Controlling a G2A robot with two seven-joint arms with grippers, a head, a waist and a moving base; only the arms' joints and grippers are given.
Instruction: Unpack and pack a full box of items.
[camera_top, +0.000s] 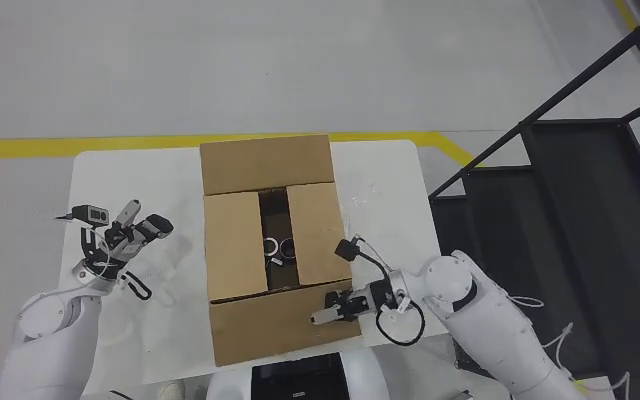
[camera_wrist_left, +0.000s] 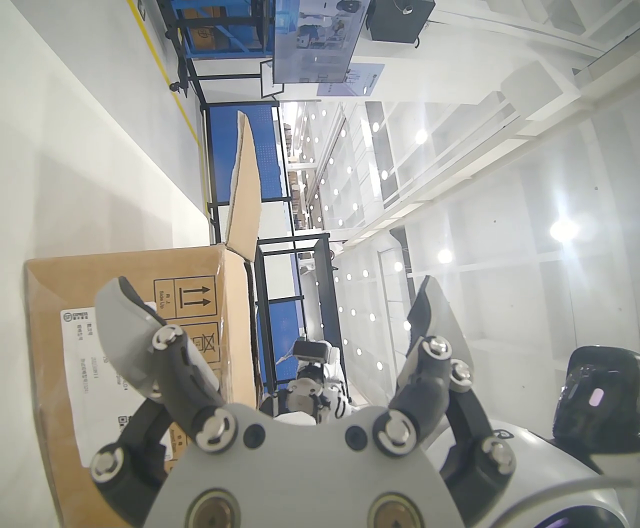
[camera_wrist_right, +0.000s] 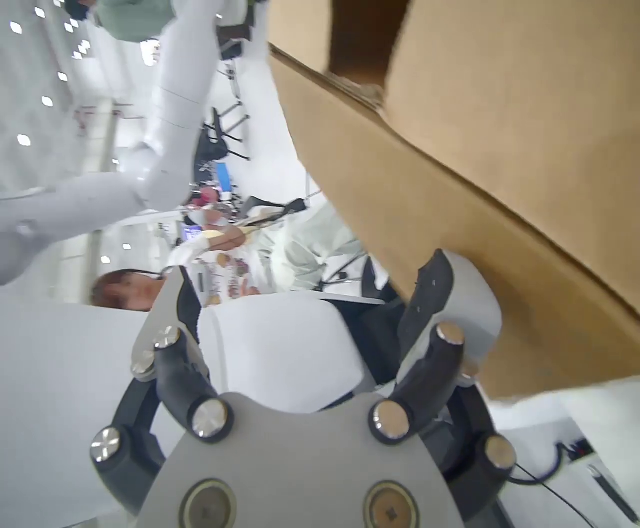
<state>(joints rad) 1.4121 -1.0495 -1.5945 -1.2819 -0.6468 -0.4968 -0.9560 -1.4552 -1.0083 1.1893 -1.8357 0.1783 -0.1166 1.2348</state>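
Box (camera_top: 235, 245) stands mid-table (camera_top: 130, 170), its contents mostly hidden under the inner flaps (round items (camera_top: 278, 248) in the gap, unidentifiable). Left gripper (camera_top: 143, 220), beside it, is spread wide and empty. Right gripper (camera_wrist_right: 307, 270) is also spread wide, one finger against the near flap (camera_top: 270, 320).

- The 9 o'clock flap (camera_top: 235, 245) and the 3 o'clock flap (camera_top: 318, 232) are lying folded in over the box (camera_top: 265, 165), leaving a narrow slot (camera_top: 274, 215) between them.
- The near flap (camera_top: 260, 330) is jutting out at 6 o'clock, with the right gripper (camera_top: 320, 317) beside its edge.
- The table (camera_top: 385, 190) is lying bare at 3 o'clock; the left gripper (camera_top: 147, 218) is sitting at 9.
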